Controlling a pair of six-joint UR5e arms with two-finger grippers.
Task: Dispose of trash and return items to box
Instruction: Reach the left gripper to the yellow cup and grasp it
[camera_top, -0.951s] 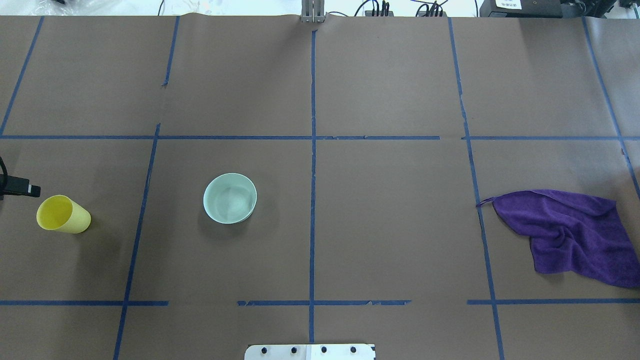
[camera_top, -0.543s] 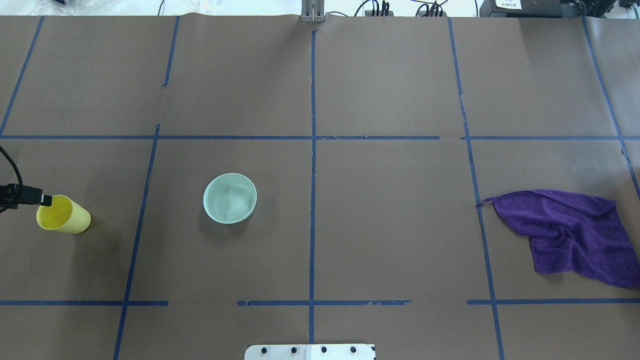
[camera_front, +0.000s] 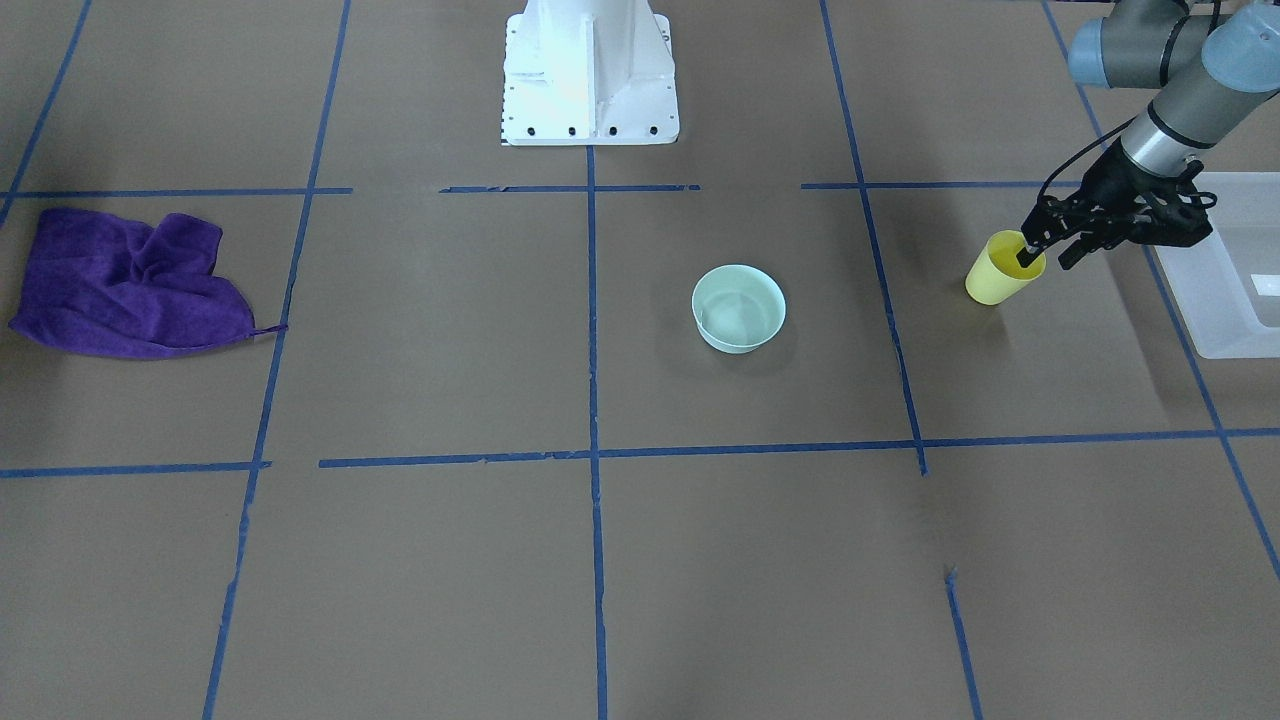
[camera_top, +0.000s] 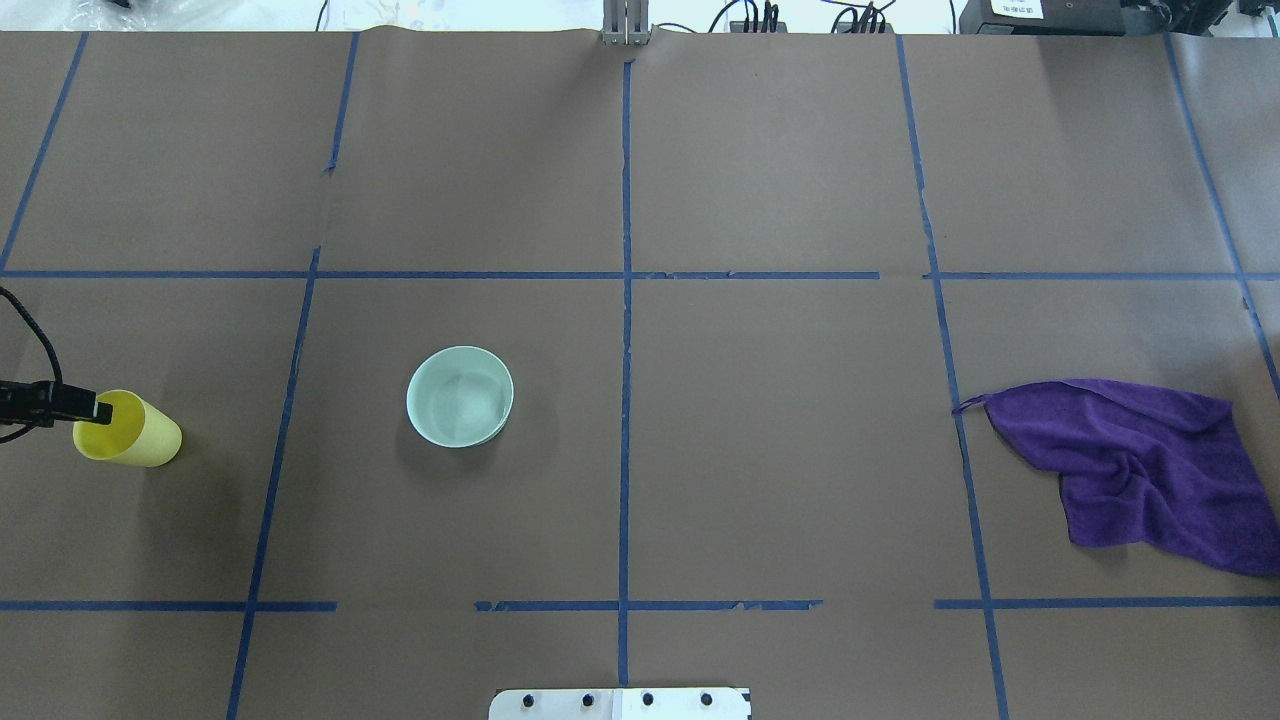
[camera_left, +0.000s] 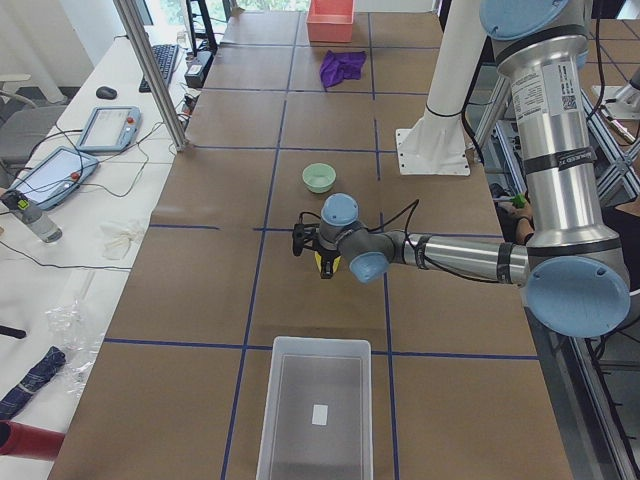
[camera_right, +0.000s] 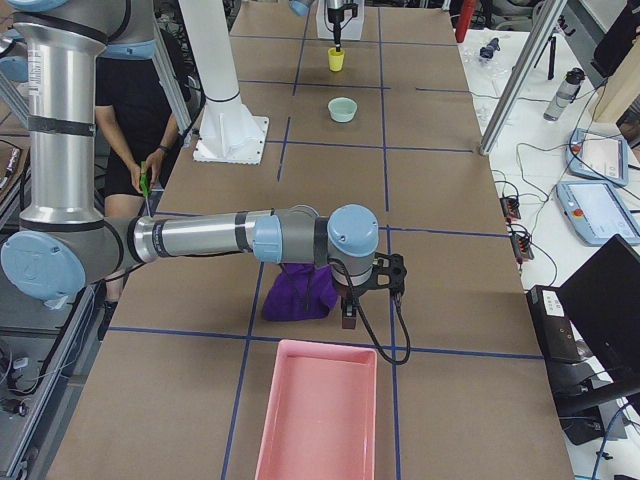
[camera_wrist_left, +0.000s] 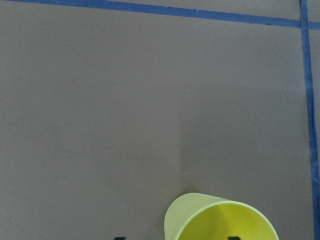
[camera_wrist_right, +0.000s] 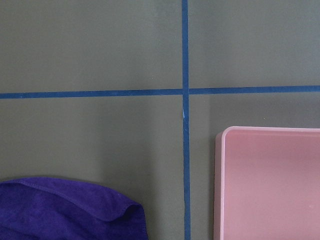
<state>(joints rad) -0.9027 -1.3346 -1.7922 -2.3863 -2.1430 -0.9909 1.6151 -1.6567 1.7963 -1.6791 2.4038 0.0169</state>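
The yellow cup (camera_front: 993, 280) stands upright near the table's left end. It also shows in the overhead view (camera_top: 135, 435) and the left wrist view (camera_wrist_left: 220, 222). My left gripper (camera_front: 1047, 257) is open and straddles the cup's rim, with one finger (camera_top: 95, 407) inside the mouth and the other outside. The mint-green bowl (camera_front: 739, 308) sits upright to the right of the cup (camera_top: 460, 396). The translucent white box (camera_front: 1215, 340) lies beyond the cup at the table's left end (camera_left: 270, 410). My right gripper (camera_right: 365, 300) hovers by the purple cloth; it is open.
A crumpled purple cloth (camera_top: 1150, 470) lies at the right end of the table (camera_wrist_right: 65, 210). A pink tray (camera_right: 318, 415) sits past it at that end (camera_wrist_right: 270, 185). The robot's white base (camera_front: 588, 70) stands at the table's middle edge. Blue tape lines grid the brown surface.
My left gripper has moved in from the left edge toward the cup and down. Its finger tip now sits inside the cup's mouth. The cup, bowl and cloth have not moved.
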